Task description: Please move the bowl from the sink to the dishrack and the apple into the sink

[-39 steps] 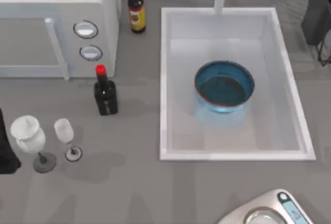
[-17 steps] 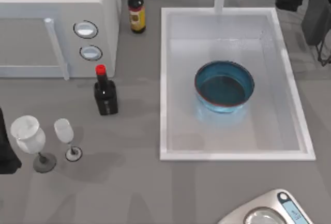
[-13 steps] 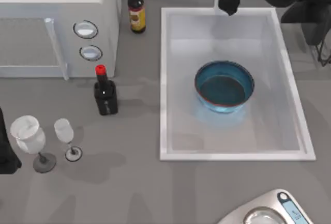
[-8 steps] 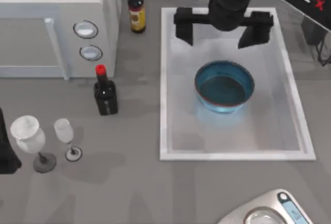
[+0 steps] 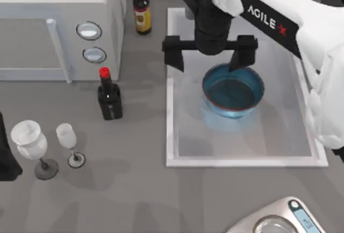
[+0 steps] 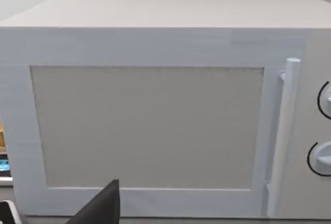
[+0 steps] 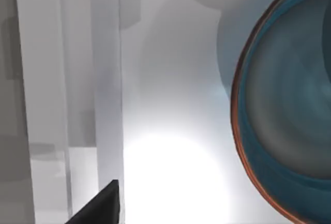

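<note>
Right claw [image 5: 210, 56], fingers spread wide, has swung in from the top view's far right edge over about two seconds and now hangs over the far-left part of the large white rectangular sink [image 5: 170, 109], one fingertip [image 5: 239, 58] over the far rim of the round glossy blue bowl [image 5: 233, 90] with reddish-brown rim. Bowl sits mid-basin where it was, so this looks like the approach for the bowl pick, though height above the rim is hard to judge. Left claw is parked facing the white microwave [image 6: 155, 110]; can't tell its fingers.
</note>
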Motion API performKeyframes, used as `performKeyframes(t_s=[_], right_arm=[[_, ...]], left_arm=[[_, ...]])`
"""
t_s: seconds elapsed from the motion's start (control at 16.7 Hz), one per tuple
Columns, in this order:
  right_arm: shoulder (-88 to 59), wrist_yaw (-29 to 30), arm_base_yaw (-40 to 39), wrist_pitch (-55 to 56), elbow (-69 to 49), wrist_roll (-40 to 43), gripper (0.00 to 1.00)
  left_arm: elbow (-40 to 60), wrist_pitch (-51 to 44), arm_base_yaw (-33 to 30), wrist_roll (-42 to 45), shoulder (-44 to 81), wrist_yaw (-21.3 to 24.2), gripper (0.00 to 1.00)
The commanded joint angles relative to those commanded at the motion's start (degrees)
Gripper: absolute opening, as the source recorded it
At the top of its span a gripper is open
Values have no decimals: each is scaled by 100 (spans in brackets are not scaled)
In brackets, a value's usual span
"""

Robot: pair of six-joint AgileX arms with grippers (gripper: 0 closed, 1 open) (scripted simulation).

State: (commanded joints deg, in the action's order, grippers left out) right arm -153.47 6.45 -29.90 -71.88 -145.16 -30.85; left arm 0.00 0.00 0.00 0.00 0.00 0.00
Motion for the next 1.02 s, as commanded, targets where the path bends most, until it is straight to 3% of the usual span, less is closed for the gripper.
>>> performKeyframes(t_s=[1.02], right_arm=[[-1049,-2,108,1214,154,104,100]], left_arm=[[0,0,0,0,0,0,100]])
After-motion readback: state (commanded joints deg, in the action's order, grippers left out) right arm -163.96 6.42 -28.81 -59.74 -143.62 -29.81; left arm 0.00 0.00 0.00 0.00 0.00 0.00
